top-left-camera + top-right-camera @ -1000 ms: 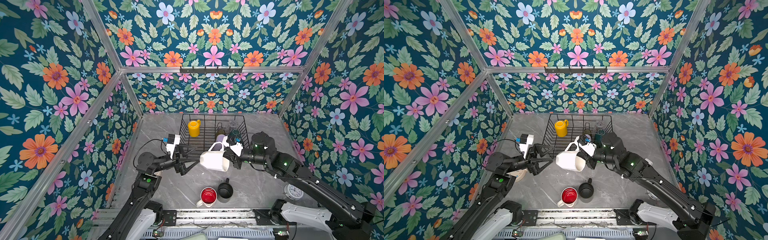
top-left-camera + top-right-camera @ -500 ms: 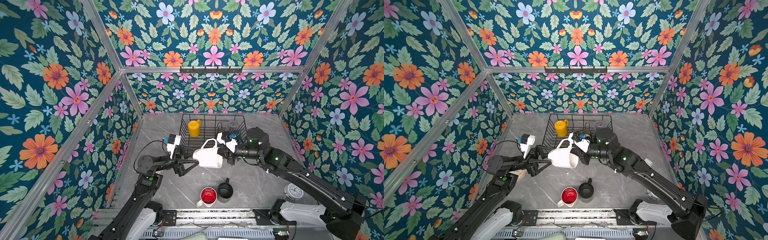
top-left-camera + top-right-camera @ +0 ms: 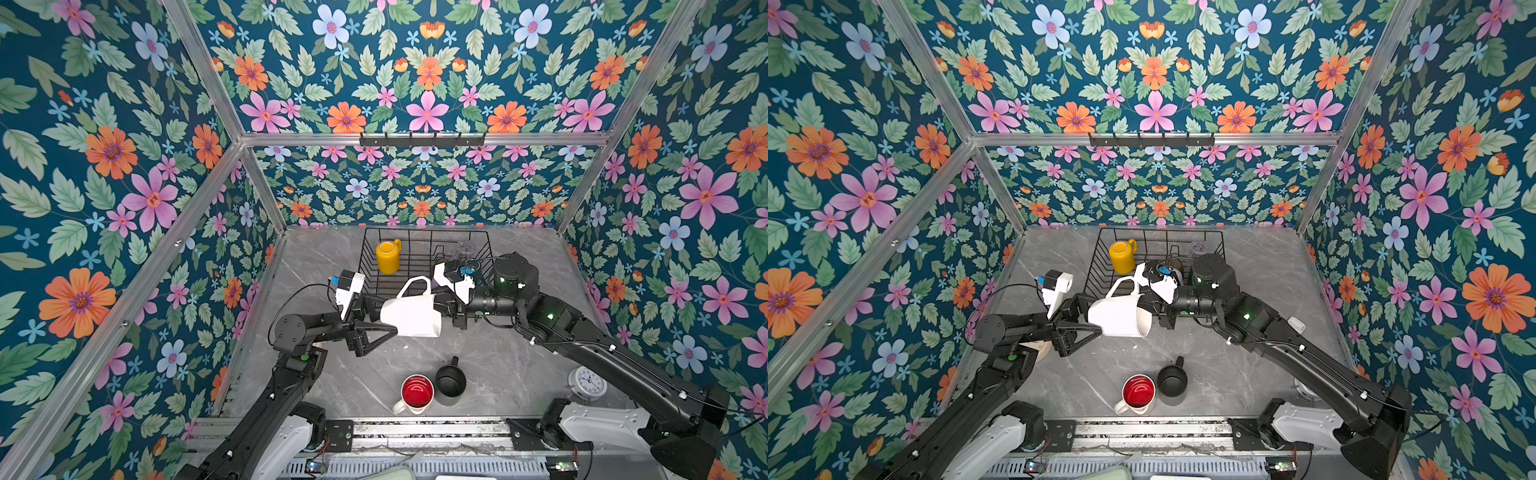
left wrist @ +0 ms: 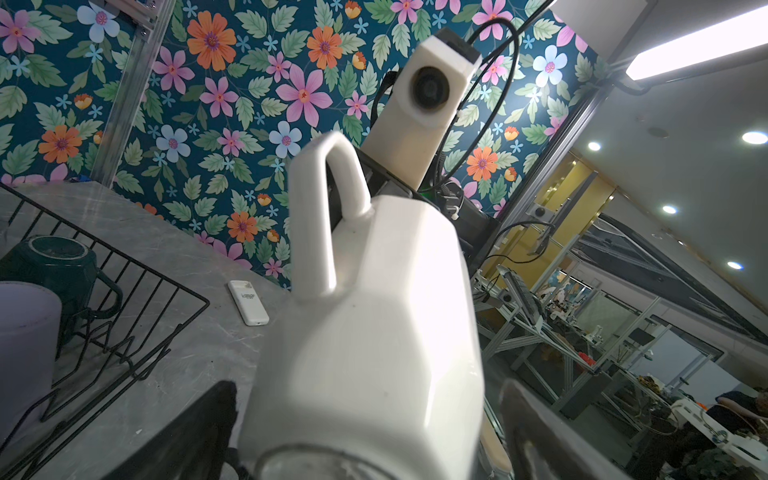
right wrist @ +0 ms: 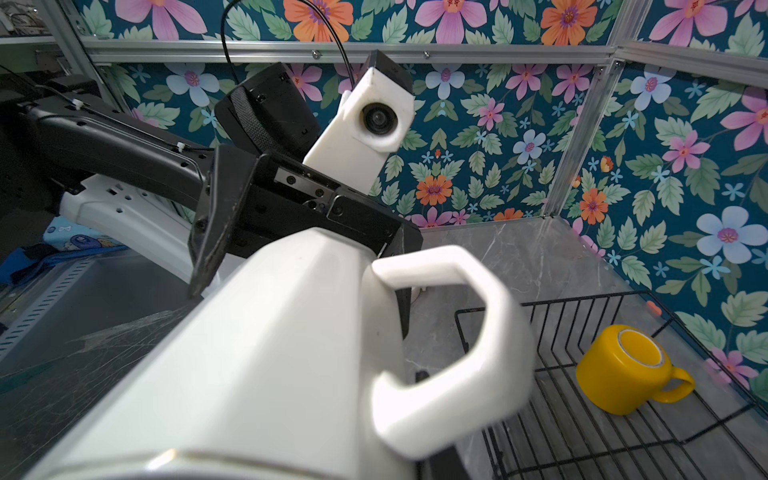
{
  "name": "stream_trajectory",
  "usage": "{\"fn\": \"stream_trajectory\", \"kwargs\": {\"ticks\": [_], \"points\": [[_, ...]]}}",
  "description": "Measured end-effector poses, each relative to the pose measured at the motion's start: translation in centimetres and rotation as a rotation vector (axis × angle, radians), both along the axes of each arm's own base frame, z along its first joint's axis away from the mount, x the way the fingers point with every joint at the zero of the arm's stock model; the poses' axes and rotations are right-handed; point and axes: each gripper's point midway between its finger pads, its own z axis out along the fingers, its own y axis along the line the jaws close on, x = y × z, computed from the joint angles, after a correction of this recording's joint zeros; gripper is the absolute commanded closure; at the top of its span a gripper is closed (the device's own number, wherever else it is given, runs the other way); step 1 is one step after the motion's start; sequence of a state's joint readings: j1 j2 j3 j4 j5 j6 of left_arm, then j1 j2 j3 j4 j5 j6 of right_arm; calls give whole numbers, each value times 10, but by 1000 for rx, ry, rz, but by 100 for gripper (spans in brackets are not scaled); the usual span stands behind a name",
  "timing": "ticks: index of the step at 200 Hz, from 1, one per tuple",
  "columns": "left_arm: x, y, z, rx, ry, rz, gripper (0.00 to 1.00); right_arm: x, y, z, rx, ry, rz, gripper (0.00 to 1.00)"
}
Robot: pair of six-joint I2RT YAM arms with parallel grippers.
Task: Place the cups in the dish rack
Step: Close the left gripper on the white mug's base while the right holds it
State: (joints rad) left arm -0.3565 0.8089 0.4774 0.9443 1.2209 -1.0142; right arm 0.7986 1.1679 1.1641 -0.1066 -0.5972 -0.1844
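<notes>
A cream mug (image 3: 409, 318) (image 3: 1119, 316) hangs on its side above the table in front of the dish rack (image 3: 424, 230) (image 3: 1158, 229). My right gripper (image 3: 440, 311) is shut on its rim. My left gripper (image 3: 380, 316) is open, with its fingers (image 4: 187, 436) on either side of the mug's base (image 4: 374, 332). A yellow mug (image 3: 387, 257) (image 5: 623, 370), a clear glass (image 3: 465, 249), a dark green mug (image 4: 54, 266) and a lilac tumbler (image 4: 25, 340) sit in the rack. A white red-lined mug (image 3: 417, 392) and a black mug (image 3: 450, 380) stand near the front edge.
A small round clock (image 3: 587, 382) stands at the front right beside the right arm. A small white flat device (image 4: 248, 302) lies on the table to the right of the rack. Flowered walls close in the table on three sides.
The right arm has carried the cream mug leftward and turned it more level. The mug's base now sits between the left gripper's open fingers.
</notes>
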Motion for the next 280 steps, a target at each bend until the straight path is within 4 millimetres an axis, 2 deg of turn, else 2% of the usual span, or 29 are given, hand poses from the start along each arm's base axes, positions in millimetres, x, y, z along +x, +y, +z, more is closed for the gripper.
{"fn": "stream_trajectory", "kwargs": {"ticks": [204, 280], "points": [[-14, 5, 16, -96, 16, -72, 1, -1, 46, -7, 18, 68, 110, 100], [-15, 9, 22, -135, 17, -64, 1, 2, 56, 0, 28, 92, 129, 100]]}}
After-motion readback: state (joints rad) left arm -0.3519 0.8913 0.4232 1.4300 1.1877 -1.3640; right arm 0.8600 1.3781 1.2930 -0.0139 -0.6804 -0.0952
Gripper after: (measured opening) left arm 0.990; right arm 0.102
